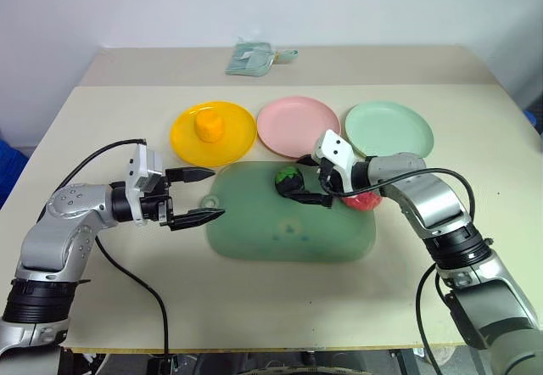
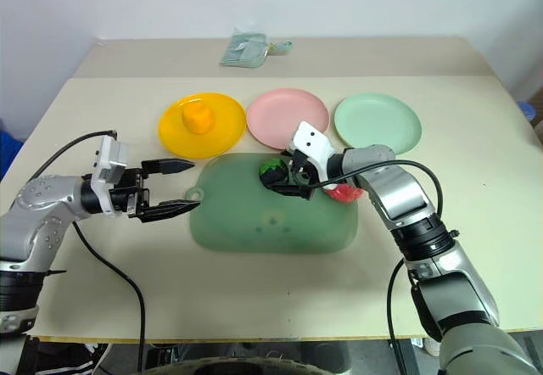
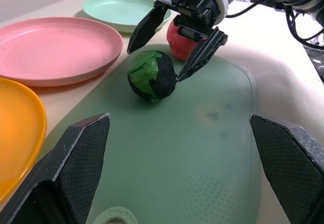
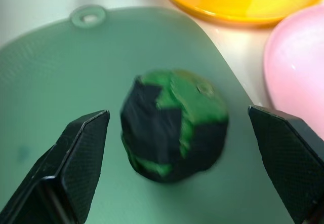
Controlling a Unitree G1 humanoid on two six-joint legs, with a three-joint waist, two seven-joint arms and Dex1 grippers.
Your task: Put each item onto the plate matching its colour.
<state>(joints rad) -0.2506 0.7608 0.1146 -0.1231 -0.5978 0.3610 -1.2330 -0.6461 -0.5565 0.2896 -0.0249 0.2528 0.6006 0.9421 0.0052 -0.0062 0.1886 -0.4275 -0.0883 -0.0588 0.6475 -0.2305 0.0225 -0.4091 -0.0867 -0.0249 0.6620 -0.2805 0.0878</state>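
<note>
Now right end effector (wide open) straddles green-black ball.

Small raised lettering around the hole of the loop tab of the green mat, seeming to read "food" with more letters not legible, no other text readable
</note>
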